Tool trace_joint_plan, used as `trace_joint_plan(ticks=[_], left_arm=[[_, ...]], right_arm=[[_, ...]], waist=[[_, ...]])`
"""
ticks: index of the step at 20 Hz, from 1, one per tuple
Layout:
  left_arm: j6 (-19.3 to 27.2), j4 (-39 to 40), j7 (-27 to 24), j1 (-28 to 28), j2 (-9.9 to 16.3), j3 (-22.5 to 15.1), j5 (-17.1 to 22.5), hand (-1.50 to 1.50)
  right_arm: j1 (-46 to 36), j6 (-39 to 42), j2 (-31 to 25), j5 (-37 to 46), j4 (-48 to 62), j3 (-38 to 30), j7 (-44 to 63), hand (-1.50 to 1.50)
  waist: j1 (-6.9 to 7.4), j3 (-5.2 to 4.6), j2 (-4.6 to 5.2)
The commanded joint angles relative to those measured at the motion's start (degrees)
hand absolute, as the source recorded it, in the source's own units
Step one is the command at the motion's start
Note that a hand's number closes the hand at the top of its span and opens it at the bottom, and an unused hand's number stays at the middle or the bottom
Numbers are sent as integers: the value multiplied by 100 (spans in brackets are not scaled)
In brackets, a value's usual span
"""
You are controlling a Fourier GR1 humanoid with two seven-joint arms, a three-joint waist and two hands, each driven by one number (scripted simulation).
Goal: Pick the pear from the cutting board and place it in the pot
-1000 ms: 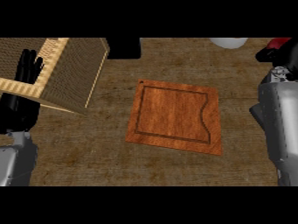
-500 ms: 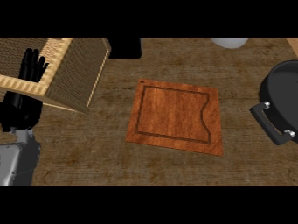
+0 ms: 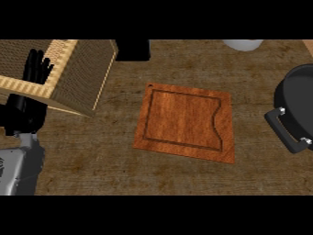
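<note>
I am looking down on the brown counter [image 3: 152, 174], and it is filling most of my view. At the upper left a large woven box [image 3: 70, 69] is sitting on it, and the black pot [image 3: 311, 105] is showing at the right edge, its handle [image 3: 287, 131] pointing toward the cutting board [image 3: 186, 121], which is lying bare in the middle. I am finding no pear anywhere: not on the board, and the pot's inside is too dark and cropped for me to tell. A pale object [image 3: 243, 44] is peeking in at the top edge. My left hand [image 3: 35, 69] is resting at the left, fingers straight up and empty, against the box. My right hand is not showing, so I cannot tell its state. The risk I am judging: steering blind, I could be knocking the pot or missing it, since the working hand is out of sight.
</note>
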Motion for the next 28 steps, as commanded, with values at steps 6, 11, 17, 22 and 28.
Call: trace_joint_plan(ticks=[6,11,17,22,28], left_arm=[[-69,-5,-217,176,1,79,58,0],[33,-377,124,188,-124,-121,5,0],[44,31,-234,189,-190,-101,-83,0],[-28,-305,61,253,-38,-30,20,0],[-130,-169,53,180,122,173,151,0]], right_arm=[[-57,-340,90,-1847,1348,-823,-1095,-150],[-498,-675,-156,-2247,2068,-732,-2048,-150],[-840,-1319,7,-2814,1681,-889,-2513,-150],[-337,-1494,57,-3923,987,-1604,-2826,-150],[366,-1375,254,-4774,-313,-1879,-3028,-150]], waist=[[39,8,2],[67,7,0],[27,4,6],[-43,8,-29],[-102,0,-47]])
